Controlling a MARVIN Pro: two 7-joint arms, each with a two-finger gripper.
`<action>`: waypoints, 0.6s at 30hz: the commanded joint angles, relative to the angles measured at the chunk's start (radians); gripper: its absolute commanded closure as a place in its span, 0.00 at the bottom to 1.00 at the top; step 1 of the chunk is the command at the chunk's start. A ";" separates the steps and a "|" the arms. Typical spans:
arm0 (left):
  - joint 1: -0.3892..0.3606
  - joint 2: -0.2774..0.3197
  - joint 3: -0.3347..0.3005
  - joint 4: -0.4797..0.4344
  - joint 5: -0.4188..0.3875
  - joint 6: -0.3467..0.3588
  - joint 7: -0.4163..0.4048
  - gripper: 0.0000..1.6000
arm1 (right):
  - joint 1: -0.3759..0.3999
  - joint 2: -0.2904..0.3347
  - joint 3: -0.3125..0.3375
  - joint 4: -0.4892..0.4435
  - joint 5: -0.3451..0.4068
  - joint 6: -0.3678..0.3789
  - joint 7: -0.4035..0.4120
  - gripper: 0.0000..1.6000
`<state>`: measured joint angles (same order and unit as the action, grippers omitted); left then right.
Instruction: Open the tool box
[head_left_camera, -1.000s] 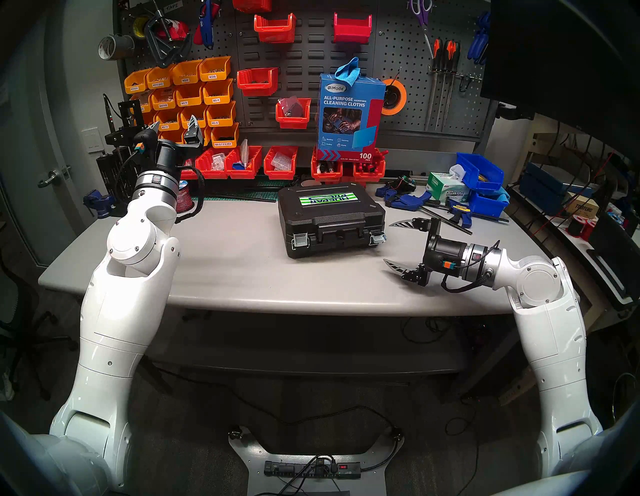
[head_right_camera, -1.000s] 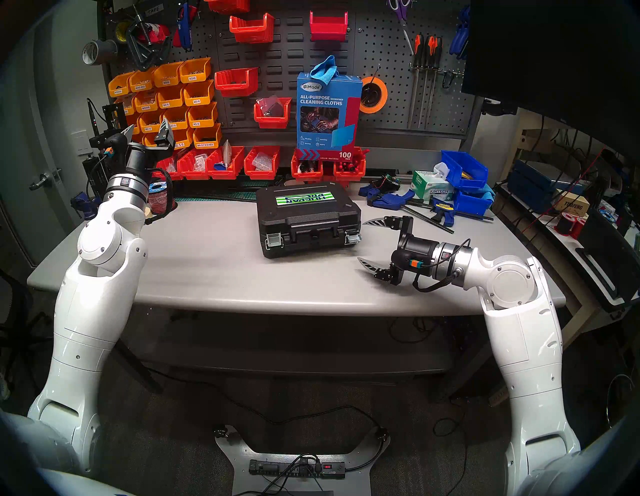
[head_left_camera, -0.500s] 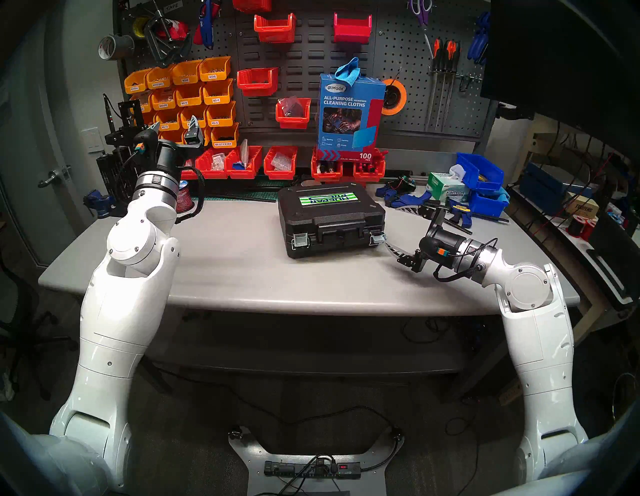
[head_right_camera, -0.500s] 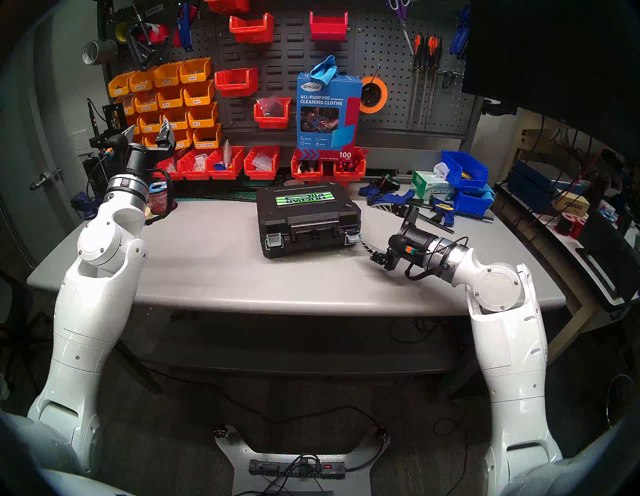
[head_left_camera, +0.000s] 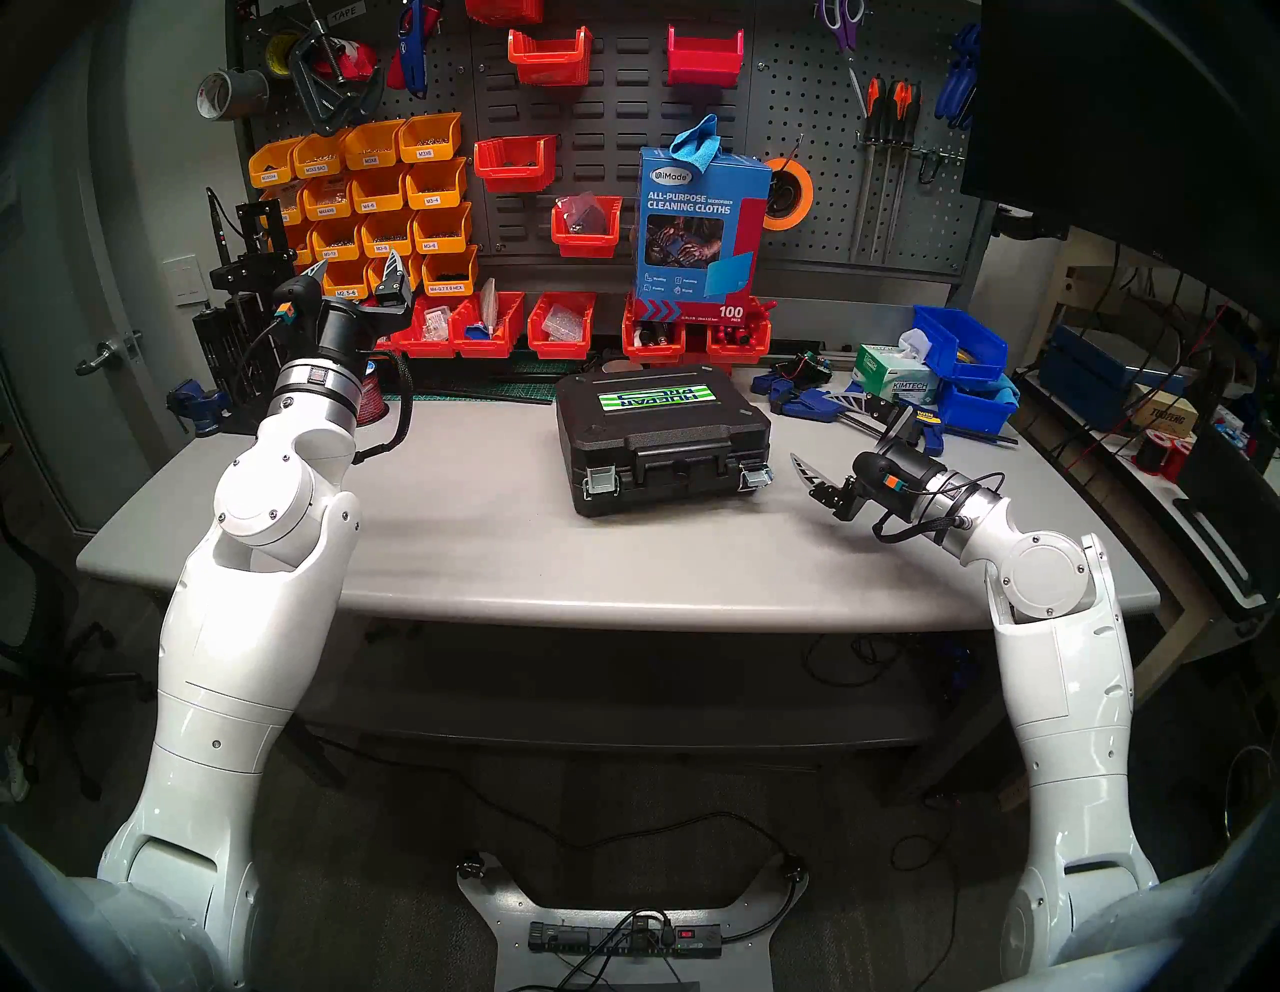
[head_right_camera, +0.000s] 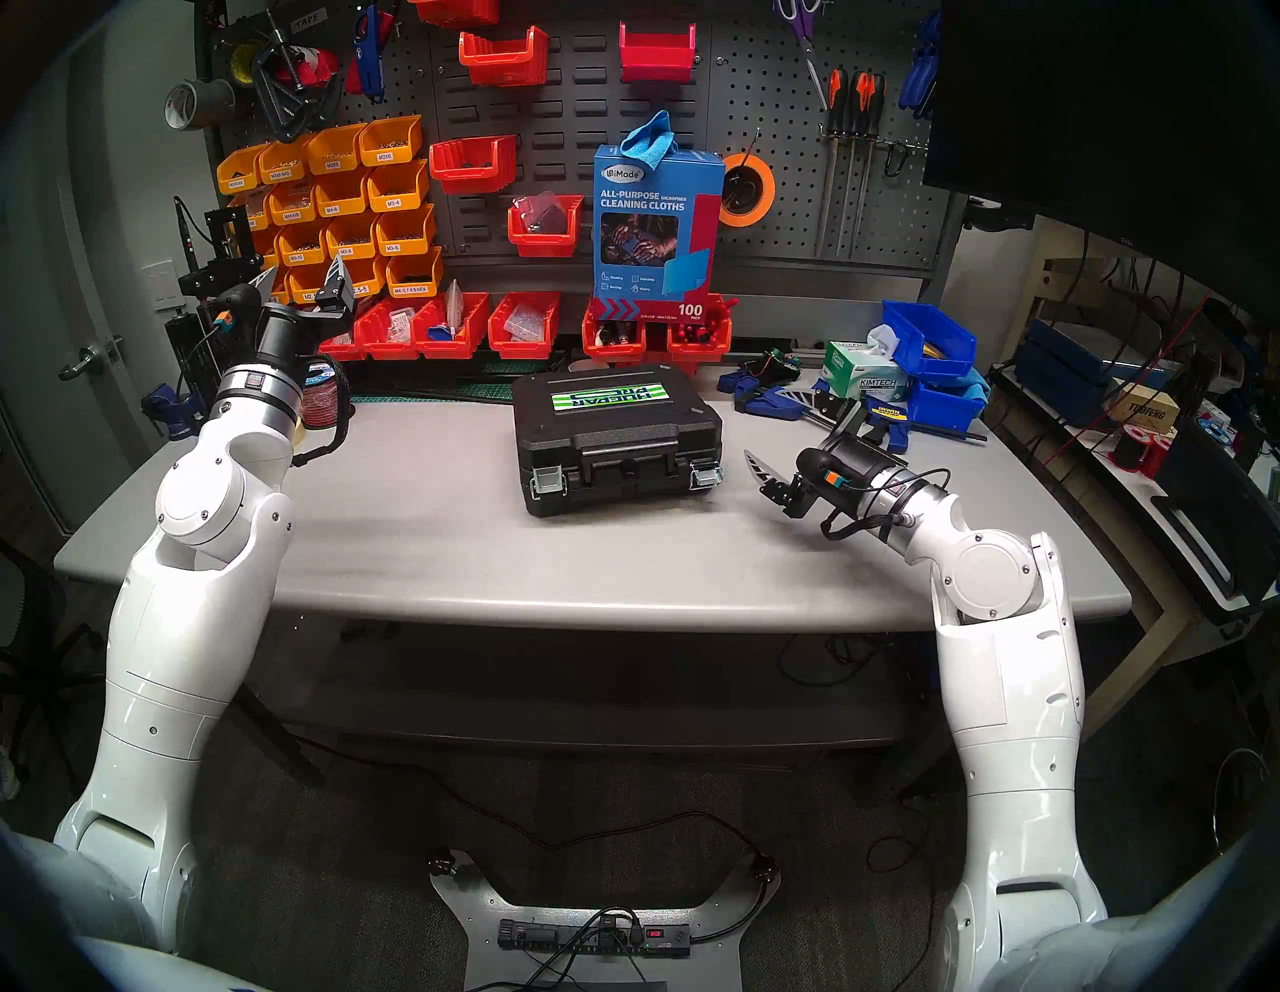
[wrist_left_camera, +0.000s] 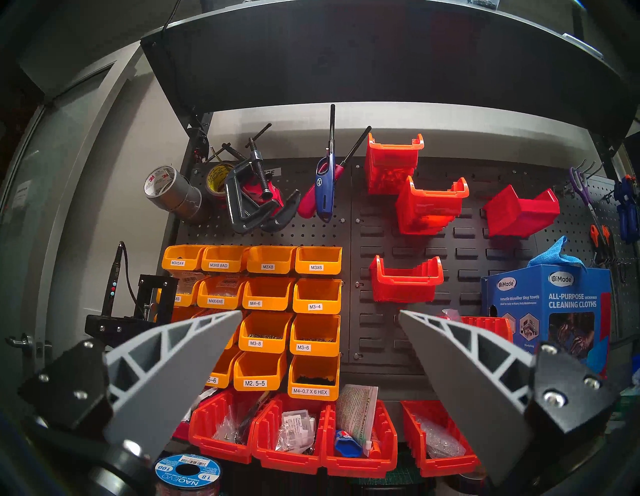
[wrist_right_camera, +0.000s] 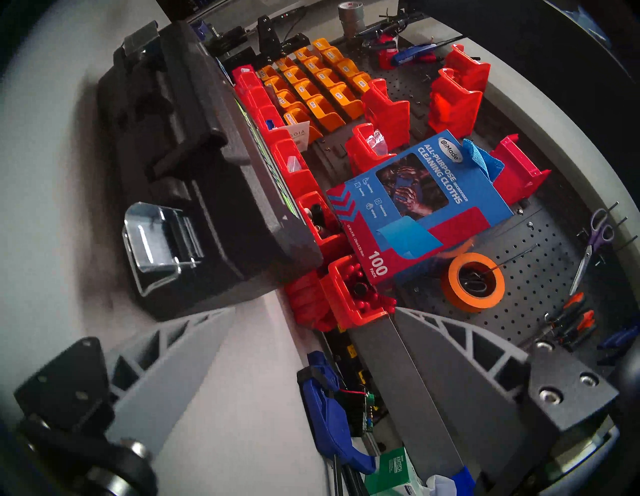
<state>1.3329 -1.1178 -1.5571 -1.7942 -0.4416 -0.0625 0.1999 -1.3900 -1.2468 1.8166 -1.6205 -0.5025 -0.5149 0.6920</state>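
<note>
Head view: black tool box (head_left_camera: 661, 443), lid closed, latches undone.

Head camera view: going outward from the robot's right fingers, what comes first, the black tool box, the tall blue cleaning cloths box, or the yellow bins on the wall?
From the right fingers:
1. Tool box, just to their left on the table.
2. Cleaning cloths box, standing behind the tool box on red bins.
3. Yellow bins, far left on the wall panel.

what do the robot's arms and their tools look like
Both arms are glossy white shells with round joint caps, ending in a silver wrist ring and a black cylinder. A black braided cable loops outside each wrist, by an orange-and-teal connector. The left tool and right tool each carry two pointed grey fingers with open triangular ribbing, bolted to black plates.
</note>
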 joint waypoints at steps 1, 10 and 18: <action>-0.010 0.000 0.003 -0.019 0.005 0.002 0.004 0.00 | 0.066 0.015 0.037 0.016 -0.026 -0.013 -0.052 0.00; 0.007 0.020 -0.002 -0.038 -0.017 -0.005 -0.029 0.00 | 0.121 0.034 0.092 0.104 -0.102 -0.021 -0.128 0.00; 0.055 0.103 0.016 -0.063 -0.070 -0.097 -0.176 0.00 | 0.142 0.035 0.107 0.152 -0.139 -0.035 -0.167 0.00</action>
<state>1.3573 -1.0895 -1.5558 -1.8237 -0.4690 -0.0826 0.1280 -1.2939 -1.2197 1.9088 -1.4780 -0.6169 -0.5425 0.5723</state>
